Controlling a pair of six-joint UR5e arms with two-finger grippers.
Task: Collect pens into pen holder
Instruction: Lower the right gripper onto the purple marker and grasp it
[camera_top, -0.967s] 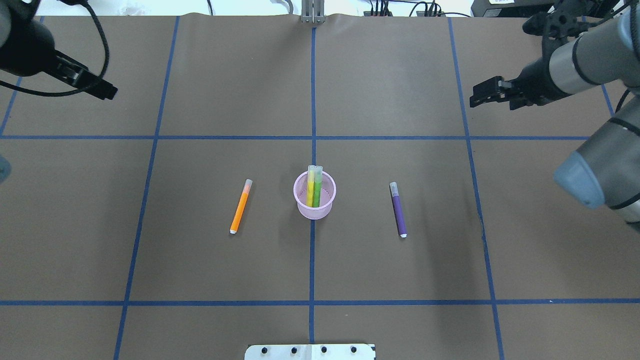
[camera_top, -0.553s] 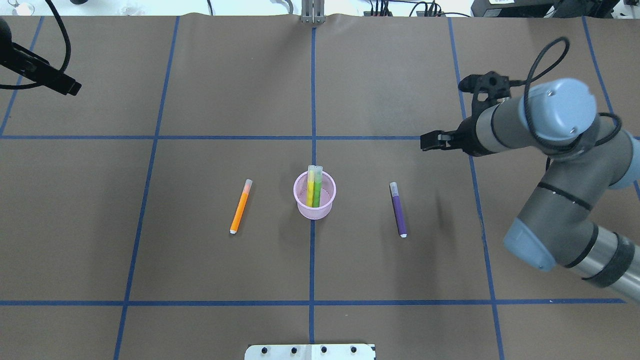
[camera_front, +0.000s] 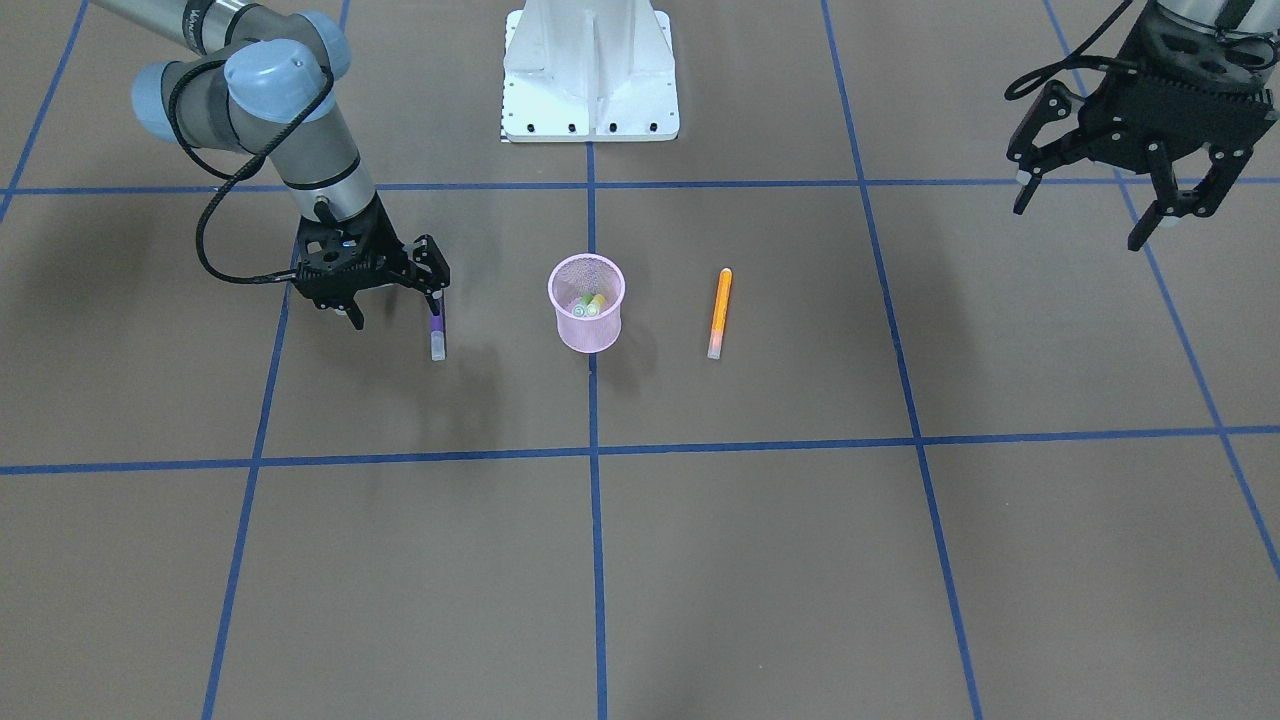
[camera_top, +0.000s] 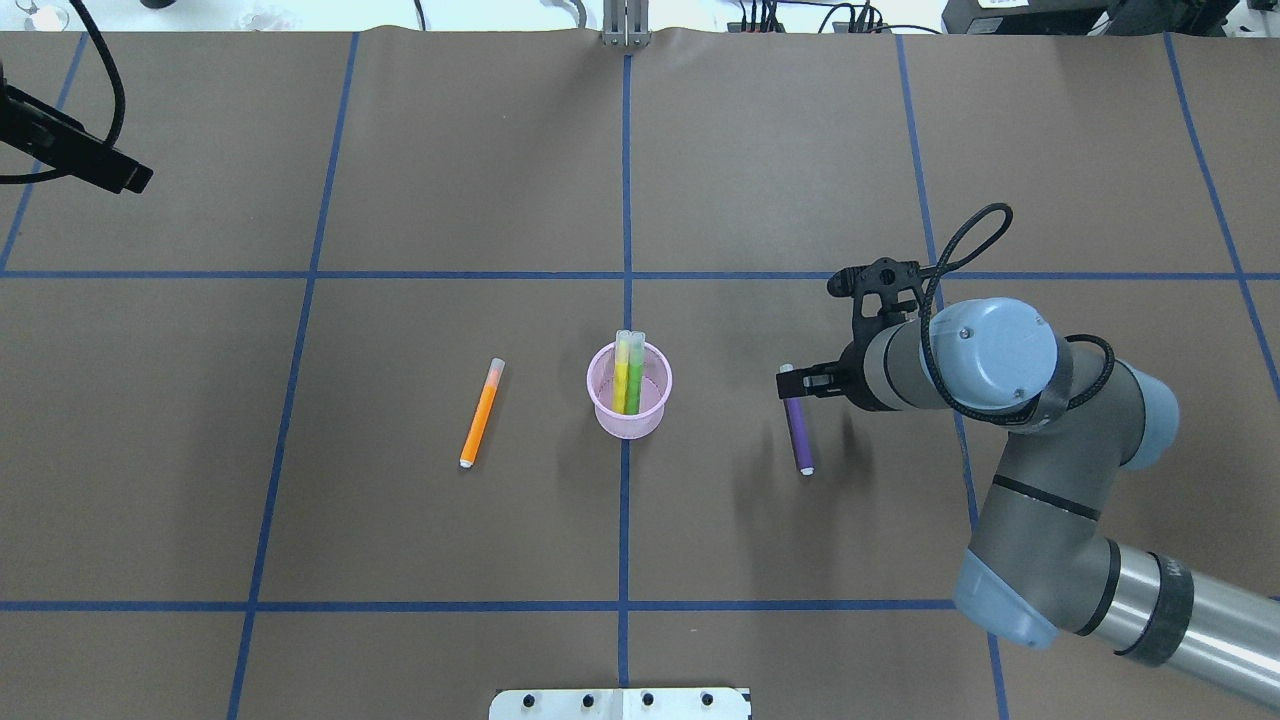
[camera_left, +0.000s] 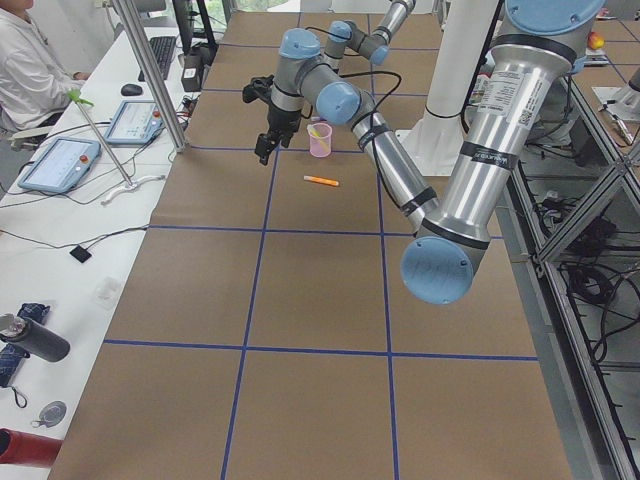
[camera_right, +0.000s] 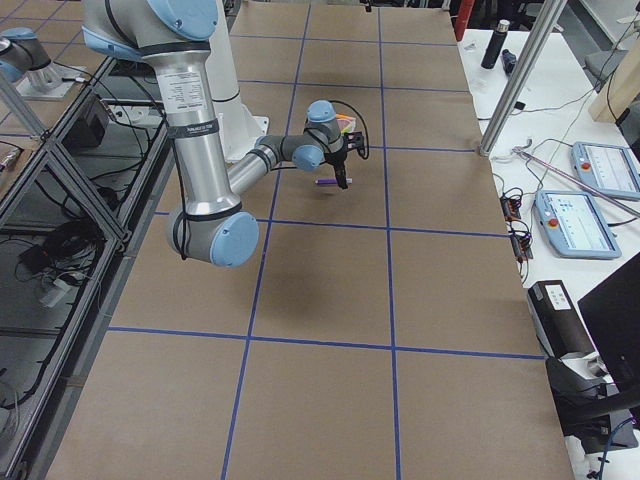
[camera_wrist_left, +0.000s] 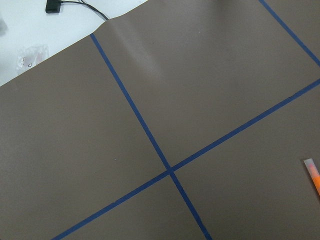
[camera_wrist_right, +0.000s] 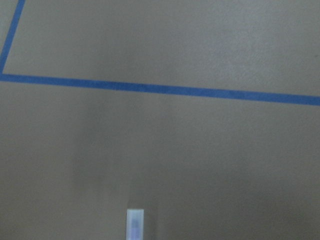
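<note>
Right end effector (camera_front: 395, 311) low beside the purple pen (camera_front: 437, 338)!
Its jaws are spread wide, gripping nothing; left end effector (camera_front: 1085, 215) hangs open too, well apart.

No writing, label, number or sign here can be read.

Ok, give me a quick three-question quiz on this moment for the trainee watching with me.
1. True or false: the orange pen lies flat outside the pen holder.
2. How many pens stand in the pen holder?
3. Which gripper is down at the purple pen: A) left, B) right?
Key: 1 true; 2 two; 3 B, the right gripper.
</note>
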